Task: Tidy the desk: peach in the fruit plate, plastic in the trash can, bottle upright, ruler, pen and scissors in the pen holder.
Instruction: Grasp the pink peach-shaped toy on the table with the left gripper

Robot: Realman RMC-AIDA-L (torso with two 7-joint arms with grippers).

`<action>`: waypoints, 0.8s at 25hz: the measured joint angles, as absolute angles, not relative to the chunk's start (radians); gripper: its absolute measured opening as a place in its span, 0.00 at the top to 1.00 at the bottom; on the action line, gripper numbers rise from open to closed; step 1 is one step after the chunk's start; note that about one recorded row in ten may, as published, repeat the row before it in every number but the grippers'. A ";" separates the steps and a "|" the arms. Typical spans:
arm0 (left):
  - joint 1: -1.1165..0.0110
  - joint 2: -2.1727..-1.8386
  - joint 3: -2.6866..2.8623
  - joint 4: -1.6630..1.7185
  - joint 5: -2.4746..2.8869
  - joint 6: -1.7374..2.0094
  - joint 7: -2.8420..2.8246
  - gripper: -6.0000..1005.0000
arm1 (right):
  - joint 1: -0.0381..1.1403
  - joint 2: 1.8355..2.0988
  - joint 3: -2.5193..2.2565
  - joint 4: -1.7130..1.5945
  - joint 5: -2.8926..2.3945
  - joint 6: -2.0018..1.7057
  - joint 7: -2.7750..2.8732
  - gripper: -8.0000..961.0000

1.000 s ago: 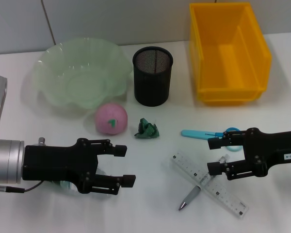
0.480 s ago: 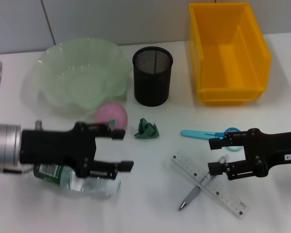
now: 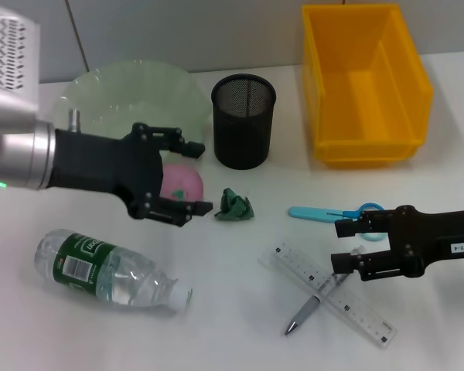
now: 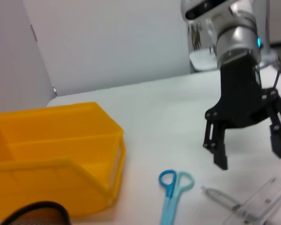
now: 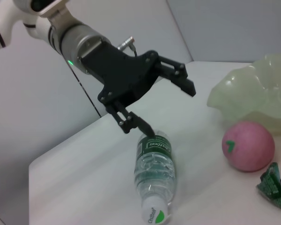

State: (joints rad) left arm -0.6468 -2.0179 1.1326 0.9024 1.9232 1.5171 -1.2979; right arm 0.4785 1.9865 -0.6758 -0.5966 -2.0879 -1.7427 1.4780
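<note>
My left gripper [image 3: 201, 178] is open and hovers over the pink peach [image 3: 179, 185], which lies in front of the pale green fruit plate [image 3: 116, 100]. The right wrist view also shows this gripper [image 5: 168, 108], the peach [image 5: 248, 145] and the plate [image 5: 253, 96]. The clear bottle [image 3: 108, 269] lies on its side at the front left. Crumpled green plastic [image 3: 236, 205] lies beside the peach. My right gripper [image 3: 342, 246] is open, between the blue scissors [image 3: 336, 212] and the clear ruler [image 3: 332, 294], which crosses the pen [image 3: 303, 313].
The black mesh pen holder [image 3: 243, 120] stands at the back centre. A yellow bin [image 3: 363, 85] stands at the back right. The left wrist view shows the right gripper [image 4: 250, 155], the scissors [image 4: 173, 187] and the bin [image 4: 51, 150].
My left arm has risen from over the bottle and moved back and right to the peach, uncovering the lying bottle. The right arm has not moved.
</note>
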 joint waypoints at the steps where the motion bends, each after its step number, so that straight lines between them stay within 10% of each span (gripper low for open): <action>1: -0.657 -2.024 1.133 0.917 1.946 1.507 -1.286 0.23 | 0.478 1.986 -0.675 -0.595 -2.087 -1.739 1.480 0.18; 20: -0.733 -2.070 1.326 0.966 2.218 1.248 -1.312 0.24 | 0.482 1.986 -0.669 -0.599 -2.084 -1.727 1.543 0.18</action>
State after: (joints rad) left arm -0.7330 -2.0704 1.3264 0.9661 2.2179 1.2483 -1.3120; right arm 0.4817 1.9860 -0.6691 -0.5992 -2.0842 -1.7271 1.5426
